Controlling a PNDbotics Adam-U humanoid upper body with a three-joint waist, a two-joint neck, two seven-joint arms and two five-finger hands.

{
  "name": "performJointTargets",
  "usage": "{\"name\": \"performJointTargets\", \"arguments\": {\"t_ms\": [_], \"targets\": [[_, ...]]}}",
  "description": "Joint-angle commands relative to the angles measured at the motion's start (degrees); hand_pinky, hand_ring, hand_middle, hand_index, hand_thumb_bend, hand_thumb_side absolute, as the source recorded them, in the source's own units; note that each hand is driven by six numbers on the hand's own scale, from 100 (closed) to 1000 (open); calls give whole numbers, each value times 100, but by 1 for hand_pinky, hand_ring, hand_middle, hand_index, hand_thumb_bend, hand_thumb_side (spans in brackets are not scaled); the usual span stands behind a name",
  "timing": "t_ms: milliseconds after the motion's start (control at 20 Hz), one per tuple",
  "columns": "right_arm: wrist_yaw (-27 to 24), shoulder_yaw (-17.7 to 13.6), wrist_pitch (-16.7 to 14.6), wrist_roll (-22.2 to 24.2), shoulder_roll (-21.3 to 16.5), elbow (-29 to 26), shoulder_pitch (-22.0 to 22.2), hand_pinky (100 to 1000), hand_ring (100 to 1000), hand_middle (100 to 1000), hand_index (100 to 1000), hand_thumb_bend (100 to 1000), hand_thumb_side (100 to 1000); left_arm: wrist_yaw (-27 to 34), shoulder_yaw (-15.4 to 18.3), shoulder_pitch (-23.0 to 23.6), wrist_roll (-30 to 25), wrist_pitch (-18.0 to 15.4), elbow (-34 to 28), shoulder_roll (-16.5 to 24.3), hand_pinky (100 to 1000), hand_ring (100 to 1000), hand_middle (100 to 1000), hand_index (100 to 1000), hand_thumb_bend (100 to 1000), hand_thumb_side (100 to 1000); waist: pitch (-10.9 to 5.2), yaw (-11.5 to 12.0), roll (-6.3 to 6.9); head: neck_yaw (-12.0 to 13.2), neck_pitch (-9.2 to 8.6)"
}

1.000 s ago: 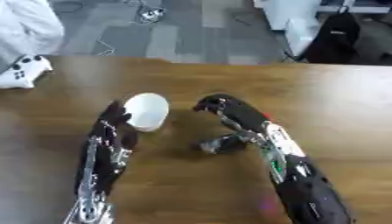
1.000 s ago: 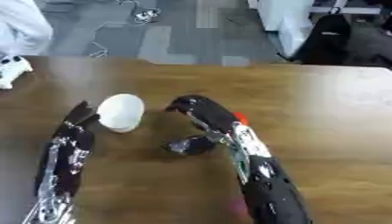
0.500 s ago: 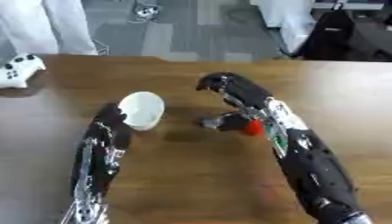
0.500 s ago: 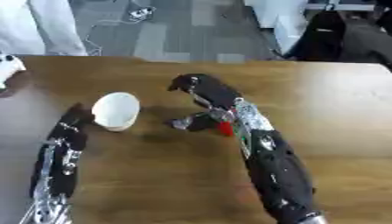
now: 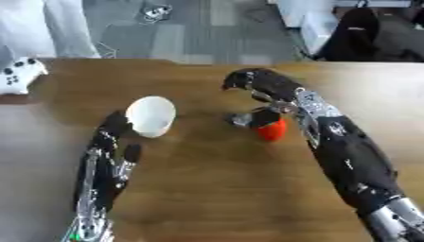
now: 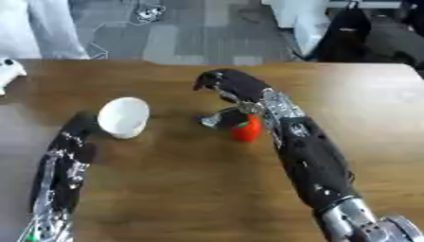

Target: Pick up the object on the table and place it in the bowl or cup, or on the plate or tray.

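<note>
1. Left eye view: red object (image 5: 271,130) sits on table (image 5: 215,189), right of white cup (image 5: 151,116)
2. Right hand (image 5: 263,92) arches over it, fingers curled, thumb alongside, apparently poised to grasp
3. Left hand (image 5: 112,146) lies open beside the cup, likely steadying

Cup (image 5: 151,115) left of the object (image 5: 271,130) (cup upright), both on table (image 5: 215,189).

A white game controller (image 5: 18,74) lies at the wooden table's (image 5: 207,189) far left edge.
</note>
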Motion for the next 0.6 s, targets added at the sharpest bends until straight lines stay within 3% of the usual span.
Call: {"name": "performJointTargets", "arguments": {"t_ms": [50,300,350,400,600], "targets": [[198,-2,27,-125,-69,142,-177,801,793,735,836,499,732,-17,37,-21,3,25,-191,108,1000,845,917,814,678,661,-96,13,30,-7,7],[515,-75,195,-299,-17,460,-202,793,766,714,830,494,702,-12,36,-17,1,41,-214,96,1000,845,916,813,678,661,-100,35,35,-46,12],[554,-92,215,-326,-28,513,-207,793,766,715,830,519,756,-10,39,-13,3,41,-214,96,1000,845,916,813,679,661,-100,33,34,-53,17],[586,-104,225,-353,-45,558,-213,792,766,725,831,488,703,-9,41,-10,6,40,-212,96,1000,846,917,813,678,661,-101,29,33,-63,24],[642,-137,236,-450,-190,664,-218,785,765,726,829,482,707,-14,57,12,22,37,-204,91,1000,846,917,813,678,660,-101,-16,28,-80,60]]}}
